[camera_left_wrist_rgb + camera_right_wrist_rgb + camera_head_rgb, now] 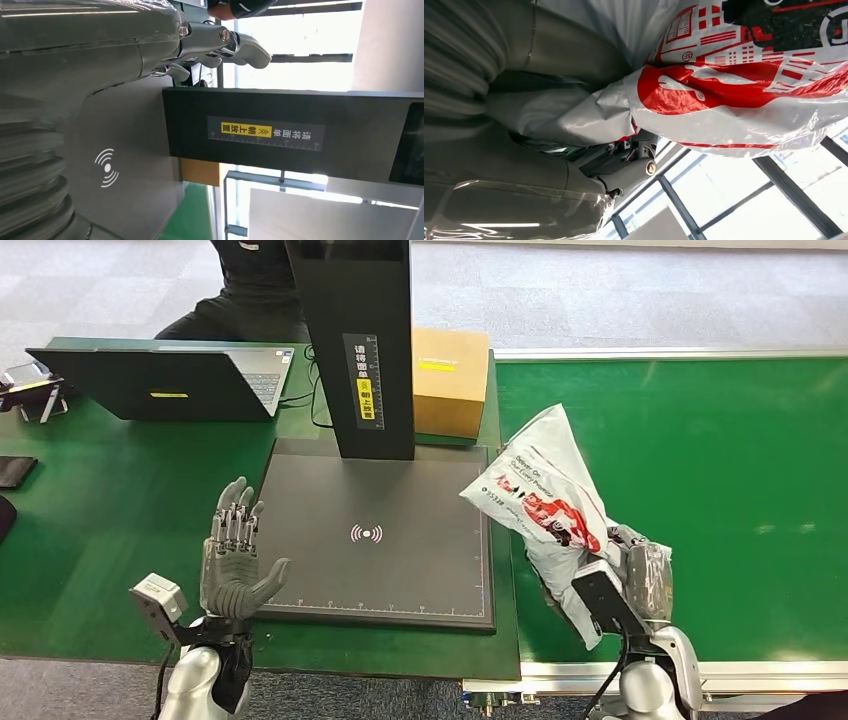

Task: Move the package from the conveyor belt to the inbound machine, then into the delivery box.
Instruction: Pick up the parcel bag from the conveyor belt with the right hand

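The right hand [640,575] grips the crinkled white plastic courier package with red print [545,495], lifted above the green conveyor belt [720,470], just beside the flat black inbound machine plate [400,570]. The left hand [235,565] hovers spread and empty beside that plate. Scanning and boxing seem still ahead.

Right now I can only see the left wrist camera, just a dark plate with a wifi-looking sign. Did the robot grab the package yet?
Observer: Yes. The right hand holds the white and red package, lifted over the green conveyor belt.
Operator: Is it on the plate yet?
Observer: No. It hangs at the right edge of the inbound machine, not lying on it.
Operator: What is my left hand doing?
Observer: The left hand is open, fingers apart, holding nothing, beside the plate's left edge.
Operator: Anything behind the machine?
Observer: A brown cardboard box, right of the machine's black post.
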Available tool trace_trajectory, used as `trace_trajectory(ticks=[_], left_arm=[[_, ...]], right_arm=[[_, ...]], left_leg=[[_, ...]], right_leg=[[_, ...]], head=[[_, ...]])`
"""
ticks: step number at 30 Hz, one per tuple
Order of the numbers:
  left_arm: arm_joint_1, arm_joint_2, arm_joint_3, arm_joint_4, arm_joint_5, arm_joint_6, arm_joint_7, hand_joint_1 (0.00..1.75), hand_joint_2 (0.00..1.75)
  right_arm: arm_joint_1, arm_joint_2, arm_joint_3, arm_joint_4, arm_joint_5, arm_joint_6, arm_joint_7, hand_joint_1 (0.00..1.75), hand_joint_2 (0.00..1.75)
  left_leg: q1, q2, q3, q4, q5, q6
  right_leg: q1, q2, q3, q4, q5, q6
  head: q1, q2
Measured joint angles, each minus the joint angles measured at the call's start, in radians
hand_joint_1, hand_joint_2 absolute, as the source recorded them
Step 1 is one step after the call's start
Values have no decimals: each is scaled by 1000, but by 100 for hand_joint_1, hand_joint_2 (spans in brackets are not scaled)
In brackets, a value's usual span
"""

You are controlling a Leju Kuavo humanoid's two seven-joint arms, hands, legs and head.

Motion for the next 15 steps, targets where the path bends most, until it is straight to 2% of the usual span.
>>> trace_trajectory(ticks=[7,11,15], left_arm=[[-2,-1,0,-9,-13,59,-7,0,175],[-4,-5,-1,-31,-8,140,-17,0,175],[-9,-5,-7,-46,12,172,-18,0,175]], right_arm=[[-30,-1,18,-13,34,-22,-34,175,175],[-108,-18,72,19,126,30,-20,175,175],[-196,-51,154,95,226,44,-6,175,175]], left_leg=[[0,0,0,0,0,0],[0,0,0,0,1,0],[0,-1,0,0,2,1]], right_leg=[[0,0,0,0,0,0],[0,0,0,0,1,0],[0,-1,0,0,1,0]], head=[[0,0],[0,0],[0,0]])
